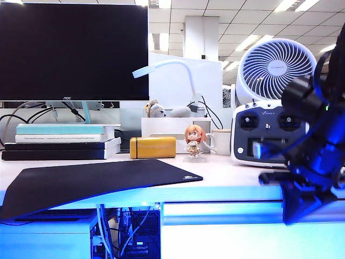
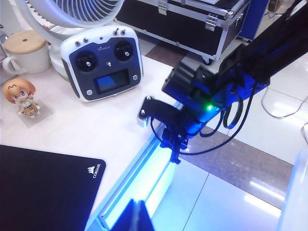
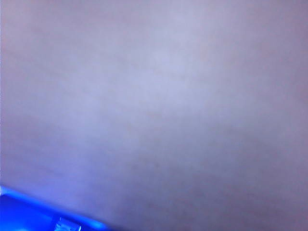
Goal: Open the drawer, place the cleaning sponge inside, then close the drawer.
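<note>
Right hand (image 2: 169,139) closed, empty, at drawer (image 1: 221,212) front edge, only left hand's fingertips seen.

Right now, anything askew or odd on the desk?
The black mouse pad overhangs the desk's front edge, its left corner drooping past it. The right gripper, shut, sits at the drawer's top edge. Left gripper's fingertips are visible; the sponge isn't.

Mouse pad (image 1: 97,181) lies left on desk (image 1: 226,172); figurine (image 1: 194,141) behind it, remote controller (image 1: 267,135) right of figurine. Drawer (image 1: 221,211) sits under the desk edge.
</note>
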### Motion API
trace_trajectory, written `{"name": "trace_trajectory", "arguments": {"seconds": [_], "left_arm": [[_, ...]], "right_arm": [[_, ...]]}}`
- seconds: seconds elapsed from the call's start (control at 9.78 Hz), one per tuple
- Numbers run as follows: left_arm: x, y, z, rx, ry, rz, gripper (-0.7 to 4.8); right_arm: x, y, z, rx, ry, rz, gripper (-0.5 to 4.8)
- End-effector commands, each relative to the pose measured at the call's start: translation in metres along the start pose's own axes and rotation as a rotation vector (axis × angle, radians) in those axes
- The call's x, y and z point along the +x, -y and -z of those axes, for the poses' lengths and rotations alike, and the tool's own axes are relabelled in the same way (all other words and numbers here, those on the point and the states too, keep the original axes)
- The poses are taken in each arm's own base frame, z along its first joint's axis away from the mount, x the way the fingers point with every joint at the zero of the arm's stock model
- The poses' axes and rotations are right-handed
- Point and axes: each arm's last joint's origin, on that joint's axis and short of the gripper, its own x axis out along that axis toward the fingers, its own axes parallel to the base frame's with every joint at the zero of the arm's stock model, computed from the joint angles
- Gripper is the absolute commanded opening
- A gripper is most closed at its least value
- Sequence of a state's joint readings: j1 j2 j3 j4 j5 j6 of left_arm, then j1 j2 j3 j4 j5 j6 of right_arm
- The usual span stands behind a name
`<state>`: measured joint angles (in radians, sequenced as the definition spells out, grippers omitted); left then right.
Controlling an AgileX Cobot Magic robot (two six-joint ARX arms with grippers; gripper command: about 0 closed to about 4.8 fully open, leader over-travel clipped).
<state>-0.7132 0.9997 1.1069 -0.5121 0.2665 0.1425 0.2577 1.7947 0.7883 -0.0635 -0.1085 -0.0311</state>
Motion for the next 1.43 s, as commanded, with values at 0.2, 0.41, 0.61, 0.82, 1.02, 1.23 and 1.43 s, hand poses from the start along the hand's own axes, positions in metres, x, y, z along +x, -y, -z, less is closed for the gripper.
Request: {"name": "trace_trajectory", "arguments": {"seconds": [0.2,0.41,0.61,0.82,1.02,1.23,1.43], "left_arm": [[-0.001,0.0,-0.002,0.008,0.017,0.002,-0.05],[-0.001,0.0,-0.002,0.008,0.017,0.002,-0.05],[-0.001,0.0,-0.002,0.008,0.017,0.002,-0.05],[-0.001,0.0,-0.002,0.008,0.017,0.002,-0.05],[-0.001,0.0,-0.002,0.008,0.017,0.002,-0.05],[-0.001,0.0,-0.002,0.008,0.017,0.002,-0.05],[-0.001,0.0,-0.002,0.012,0.018,0.002,-0.05]], "right_arm": [[0.006,0.001,-0.008,-0.014,0.098,0.009,-0.01],[0.006,0.002,-0.012,-0.015,0.132,0.05,-0.01],[0.005,0.002,-0.016,-0.017,0.175,0.064,-0.01],[0.005,0.003,-0.017,-0.017,0.184,0.079,-0.01],[0.001,0.002,-0.012,-0.007,0.119,0.083,-0.01],[-0.011,0.001,-0.01,-0.003,0.083,0.082,-0.01],[-0.046,-0.003,-0.021,-0.007,0.169,0.076,-0.01]]}}
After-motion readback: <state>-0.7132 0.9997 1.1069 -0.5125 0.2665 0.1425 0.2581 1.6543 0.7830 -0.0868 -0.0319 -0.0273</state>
